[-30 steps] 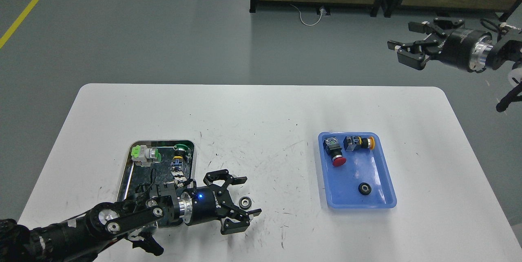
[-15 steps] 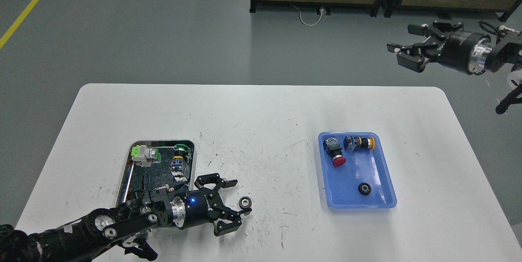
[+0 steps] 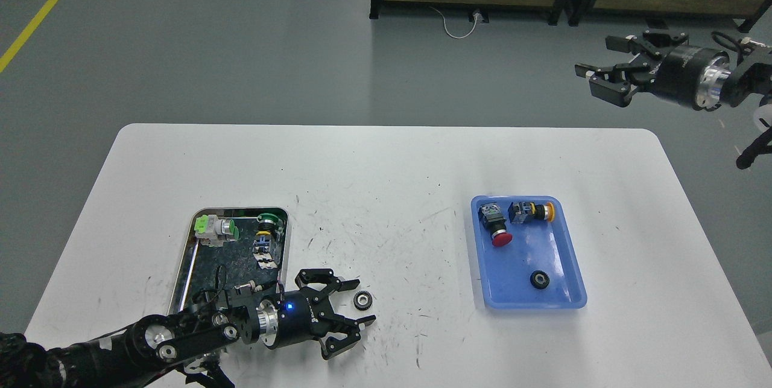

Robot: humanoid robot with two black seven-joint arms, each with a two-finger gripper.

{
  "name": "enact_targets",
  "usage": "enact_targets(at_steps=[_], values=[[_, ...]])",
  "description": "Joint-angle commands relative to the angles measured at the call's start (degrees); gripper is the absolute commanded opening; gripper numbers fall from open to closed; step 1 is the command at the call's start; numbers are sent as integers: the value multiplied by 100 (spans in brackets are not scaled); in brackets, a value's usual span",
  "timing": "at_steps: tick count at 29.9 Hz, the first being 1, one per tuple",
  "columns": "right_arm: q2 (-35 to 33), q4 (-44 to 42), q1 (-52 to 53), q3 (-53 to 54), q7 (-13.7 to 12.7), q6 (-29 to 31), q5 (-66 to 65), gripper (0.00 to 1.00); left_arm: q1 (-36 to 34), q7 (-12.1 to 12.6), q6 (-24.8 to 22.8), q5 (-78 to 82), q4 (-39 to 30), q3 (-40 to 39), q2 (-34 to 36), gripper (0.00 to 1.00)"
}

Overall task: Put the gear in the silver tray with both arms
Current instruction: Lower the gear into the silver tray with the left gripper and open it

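A small black gear (image 3: 362, 300) lies on the white table just right of the silver tray (image 3: 192, 255). My left gripper (image 3: 360, 302) lies low on the table, open, with one fingertip on each side of the gear. I cannot tell whether the fingers touch it. The tray holds a green-and-white switch (image 3: 213, 228), a green push button (image 3: 267, 219) and a small blue-and-white part (image 3: 263, 253). My right gripper (image 3: 597, 77) is open and empty, high off the table's far right corner. A second black gear (image 3: 538, 280) lies in the blue tray (image 3: 564, 303).
The blue tray also holds a red push button (image 3: 496, 227) and a yellow-tipped button (image 3: 531, 211). The white table (image 3: 386, 195) shows scuff marks in its middle. My left arm covers the silver tray's near end.
My left gripper has drawn back to the left and sunk lower, and its fingers stand closer around the gear. The gear has barely shifted. My right gripper has drifted slightly.
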Motion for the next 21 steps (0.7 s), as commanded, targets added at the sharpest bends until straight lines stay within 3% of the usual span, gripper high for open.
enact_targets(at_steps=[1, 7, 16, 21], values=[[-18, 16, -1, 0, 0, 0, 0, 73, -33, 15, 2, -8, 3, 1, 0, 59], [-18, 16, -1, 8, 9, 0, 0, 73, -50, 33, 2, -8, 3, 1, 0, 49], [-27, 16, -1, 8, 0, 0, 0, 73, -77, 50, -7, -8, -94, 1, -35, 26], [-27, 7, -1, 8, 9, 0, 0, 73, -146, 103, 2, -61, -444, -157, 105, 23]])
